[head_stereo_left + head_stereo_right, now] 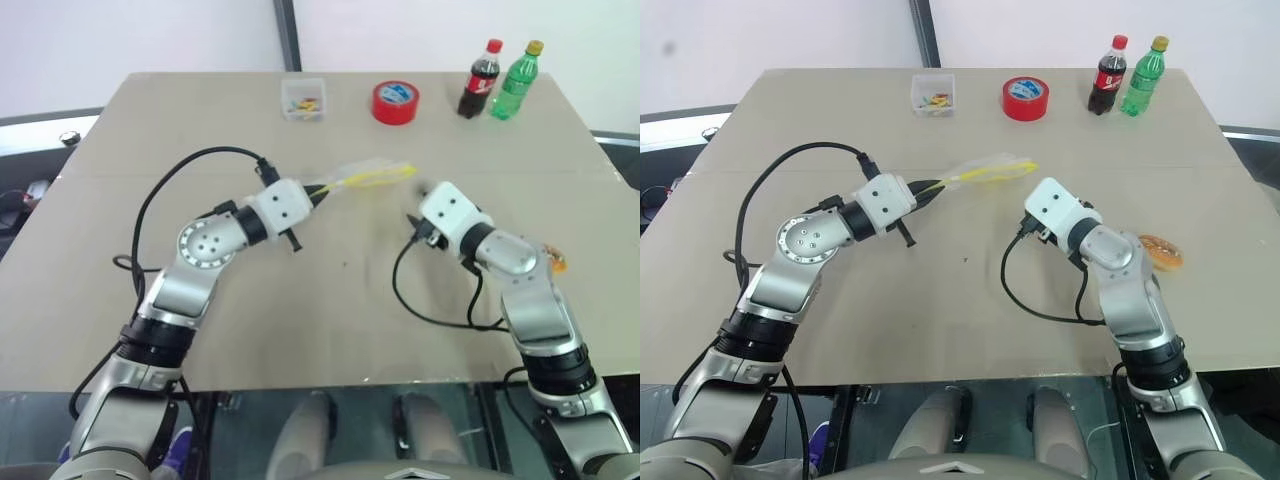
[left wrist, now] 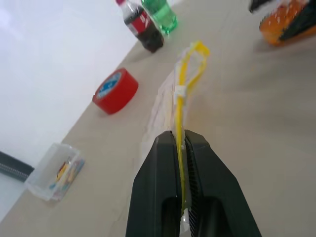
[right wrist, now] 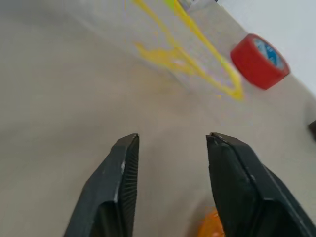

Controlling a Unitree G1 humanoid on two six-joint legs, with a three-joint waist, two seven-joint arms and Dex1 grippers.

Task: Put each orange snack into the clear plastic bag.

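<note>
The left hand (image 2: 181,148) pinches the yellow seal strip of the bag (image 1: 985,170), which sticks out level above the middle of the desk (image 1: 940,320), mouth gaping toward the right hand (image 3: 170,148). That hand's fingers stand apart, holding nothing. One snack (image 1: 1161,251) lies on the desk beside the right forearm (near the desk's right edge). Tape roll (image 1: 1025,98), box (image 1: 933,95) and bottles (image 1: 1127,75) line the far edge.

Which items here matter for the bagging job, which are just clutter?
Job: clear plastic bag, pinched by the left gripper; orange snack beside the right arm; right gripper, open.
Clutter: red tape roll, small clear box, cola bottle, green bottle.
</note>
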